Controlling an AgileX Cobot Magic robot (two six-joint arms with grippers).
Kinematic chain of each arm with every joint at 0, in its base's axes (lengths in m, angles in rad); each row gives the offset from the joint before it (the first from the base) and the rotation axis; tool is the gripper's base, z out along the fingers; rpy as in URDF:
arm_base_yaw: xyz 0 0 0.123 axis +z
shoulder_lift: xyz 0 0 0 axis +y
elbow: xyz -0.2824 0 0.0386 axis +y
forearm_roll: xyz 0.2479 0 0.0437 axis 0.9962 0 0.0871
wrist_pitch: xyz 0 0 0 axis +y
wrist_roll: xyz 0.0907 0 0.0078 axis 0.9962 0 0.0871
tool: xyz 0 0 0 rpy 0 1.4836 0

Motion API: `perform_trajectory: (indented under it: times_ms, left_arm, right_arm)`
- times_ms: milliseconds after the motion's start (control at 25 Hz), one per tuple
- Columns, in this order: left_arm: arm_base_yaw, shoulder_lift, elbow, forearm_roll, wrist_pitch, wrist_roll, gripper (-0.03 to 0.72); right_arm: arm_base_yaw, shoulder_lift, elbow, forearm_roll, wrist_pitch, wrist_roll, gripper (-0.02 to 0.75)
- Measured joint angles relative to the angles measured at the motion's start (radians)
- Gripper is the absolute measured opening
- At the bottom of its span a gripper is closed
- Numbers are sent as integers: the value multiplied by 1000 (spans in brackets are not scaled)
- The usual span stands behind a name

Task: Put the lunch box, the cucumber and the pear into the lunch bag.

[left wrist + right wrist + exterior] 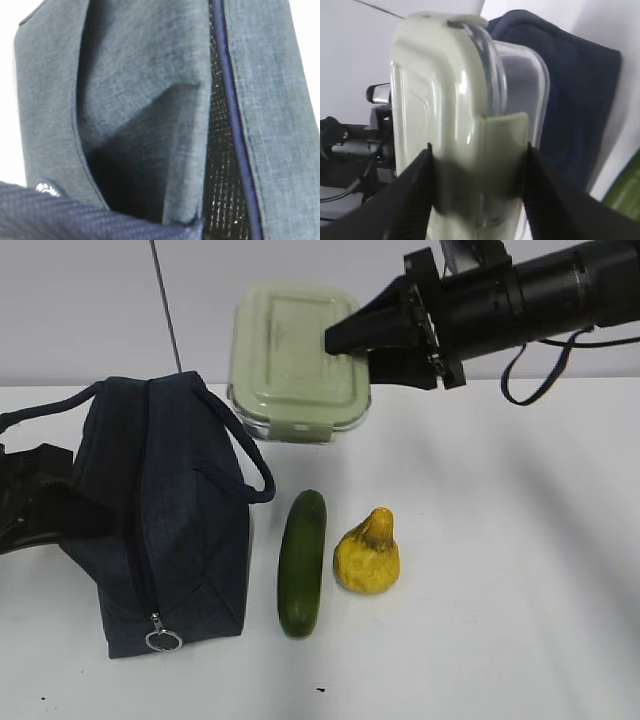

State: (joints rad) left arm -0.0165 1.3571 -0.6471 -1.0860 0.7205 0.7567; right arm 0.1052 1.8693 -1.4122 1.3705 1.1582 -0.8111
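Lunch box (297, 365), seemingly empty, in right claw (345, 340) beside lunch bag (160, 520).

Flat matte white tabletop (520, 570) fills most of the exterior view, with soft diffuse shadows and a few tiny dark specks (320, 690) near the front edge. Behind it a plain pale grey wall (80, 310) meets the table's far edge in a straight horizontal line, and a thin dark grey rod or cable (166, 306) runs down it at a slight slant. Lighting is even and bright, no hard highlights.
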Motion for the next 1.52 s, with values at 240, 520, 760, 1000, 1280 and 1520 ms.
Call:
perform_trajectory:
  times_ms: [240,520,760,1000,1280,1520]
  left_arm:
    - [0,0,0,-38,-2,0,-16]
    - [0,0,0,-50,-5,1,-16]
    - [0,1,0,-51,-5,1,-17]
    - [0,1,0,-51,-1,1,-17]
    - [0,1,0,-52,-1,1,-18]
    - [0,1,0,-52,-1,1,-18]
  right_arm:
    - [96,0,-84,28,10,11,396]
    - [209,0,-92,48,-145,10,396]
    - [270,46,-97,188,-249,-51,396]
    - [273,158,-99,302,-255,-99,396]
    - [273,235,-99,322,-262,-131,396]
    - [254,237,-101,171,-279,-103,396]
